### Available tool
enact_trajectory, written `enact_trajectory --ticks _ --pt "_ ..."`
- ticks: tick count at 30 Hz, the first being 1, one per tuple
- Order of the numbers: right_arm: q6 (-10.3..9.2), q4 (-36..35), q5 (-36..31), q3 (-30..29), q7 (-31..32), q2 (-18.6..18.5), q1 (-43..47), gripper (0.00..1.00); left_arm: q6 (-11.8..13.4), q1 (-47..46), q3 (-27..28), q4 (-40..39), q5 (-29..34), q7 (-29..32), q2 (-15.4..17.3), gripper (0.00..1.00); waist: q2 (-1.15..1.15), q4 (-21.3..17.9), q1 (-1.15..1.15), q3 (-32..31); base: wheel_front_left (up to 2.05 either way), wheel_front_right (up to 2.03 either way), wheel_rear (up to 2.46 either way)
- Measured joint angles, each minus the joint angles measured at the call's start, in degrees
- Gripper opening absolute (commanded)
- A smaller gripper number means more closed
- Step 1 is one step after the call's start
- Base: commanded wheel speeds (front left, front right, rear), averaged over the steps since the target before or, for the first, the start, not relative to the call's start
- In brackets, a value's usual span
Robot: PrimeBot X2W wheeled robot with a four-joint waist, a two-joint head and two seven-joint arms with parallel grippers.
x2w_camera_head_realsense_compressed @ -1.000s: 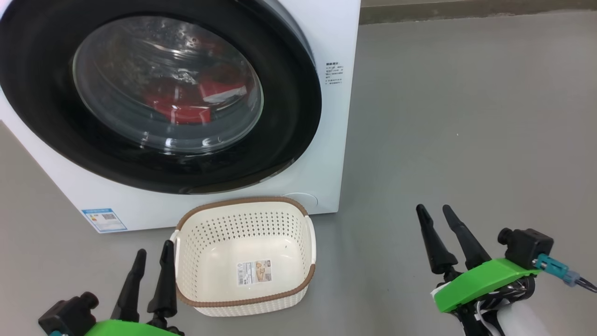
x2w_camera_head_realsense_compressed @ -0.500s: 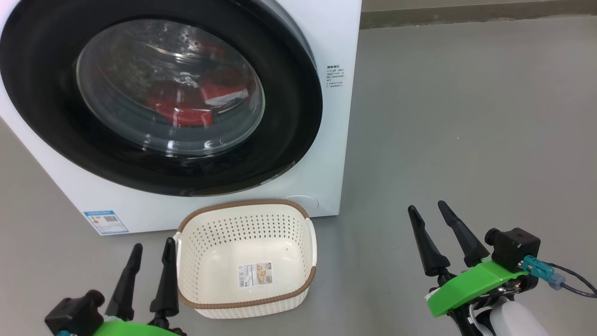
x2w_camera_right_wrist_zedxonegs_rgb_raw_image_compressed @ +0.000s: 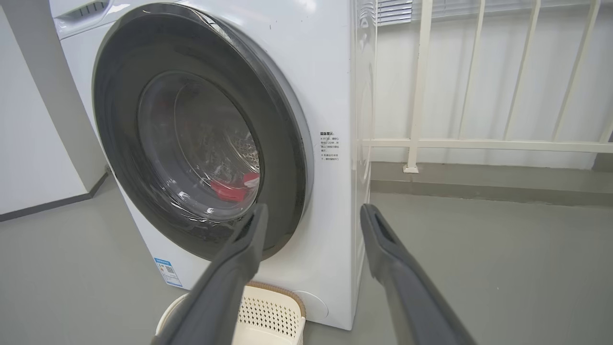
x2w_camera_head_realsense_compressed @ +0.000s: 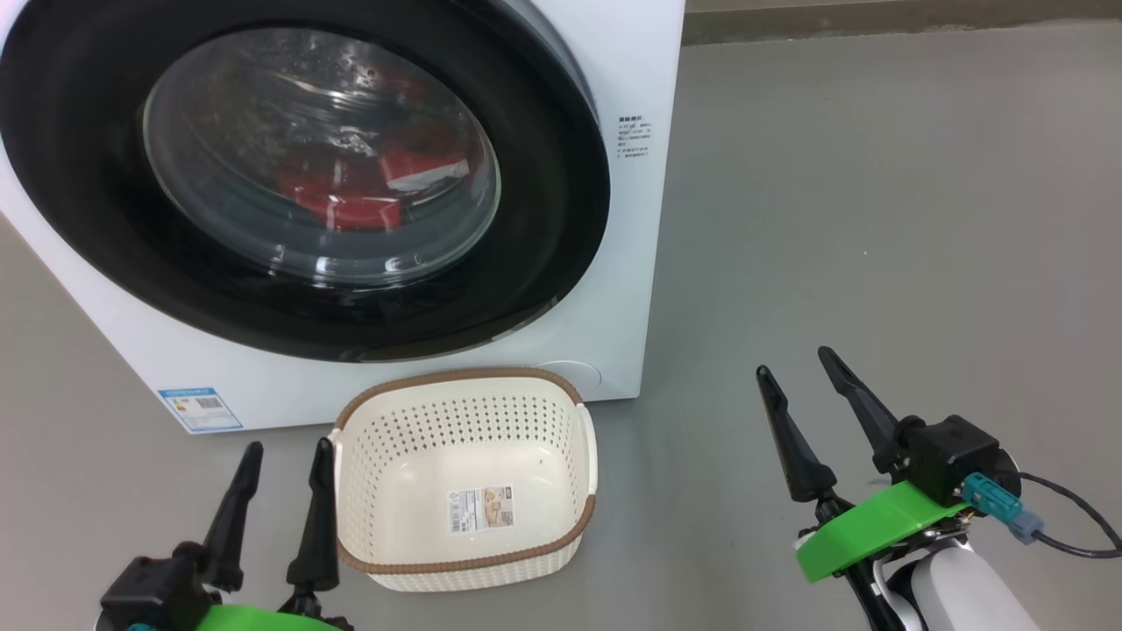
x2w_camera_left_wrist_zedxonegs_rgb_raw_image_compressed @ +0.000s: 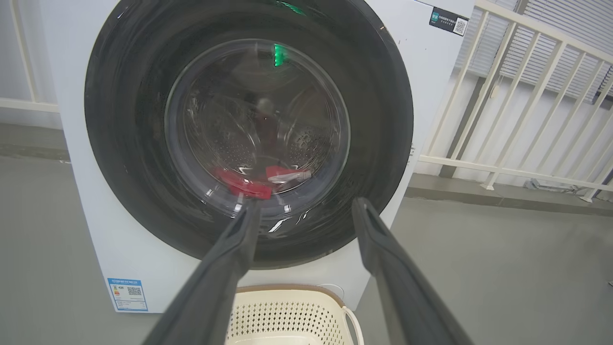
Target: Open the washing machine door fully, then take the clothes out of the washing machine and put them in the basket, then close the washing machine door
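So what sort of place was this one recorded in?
Probably a bare laundry corner or test space rather than a furnished home: a white front-loading washing machine stands directly on a smooth grey floor, a cream railing runs beside it, and a small basket sits in front.

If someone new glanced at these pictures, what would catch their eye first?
The washing machine door, a huge glossy black ring, dominates the head view's upper left, with red clothes showing through its glass. Below it, on the grey floor, sits the empty cream basket, between the open left gripper and right gripper.
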Motion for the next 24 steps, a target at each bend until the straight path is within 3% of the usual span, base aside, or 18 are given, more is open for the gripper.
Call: enact_trajectory --ticks 10,20,21,22,23,24 --pt "0.00 -0.6 -6.3 0.5 -1.4 0.0 -0.7 1.00 0.0 0.0 0.0 -1.0 6.3 -1.5 0.1 1.00 0.00 0.1 0.00 0.4 0.00 0.00 0.00" --pt "0.00 -1.1 -6.5 0.5 -1.5 0.1 -0.8 1.00 0.0 0.0 -0.1 -1.2 6.6 -1.5 0.2 1.00 0.00 0.8 0.00 1.0 0.00 0.00 0.00" --pt "0.00 -1.2 -6.5 0.5 -1.5 0.1 -0.9 0.89 0.0 0.0 -0.1 -1.2 6.6 -1.5 0.2 1.00 0.00 0.9 0.00 1.1 0.00 0.00 0.00" --pt "0.00 -1.2 -6.5 0.5 -1.5 0.1 -1.0 0.41 0.0 0.0 -0.2 -1.2 6.6 -1.5 0.2 1.00 0.00 0.9 0.00 1.2 0.00 0.00 0.00" --pt "0.00 -1.2 -6.5 0.5 -1.5 0.1 -1.1 0.00 0.0 0.0 -0.2 -1.3 6.6 -1.5 0.2 1.00 0.00 1.0 0.00 1.3 0.00 0.00 0.00" --pt "0.00 -1.1 -6.4 0.6 -1.5 0.1 -1.3 0.00 0.1 0.0 -0.3 -1.3 6.6 -1.5 0.2 1.00 0.00 1.0 0.00 1.5 0.00 0.00 0.00"
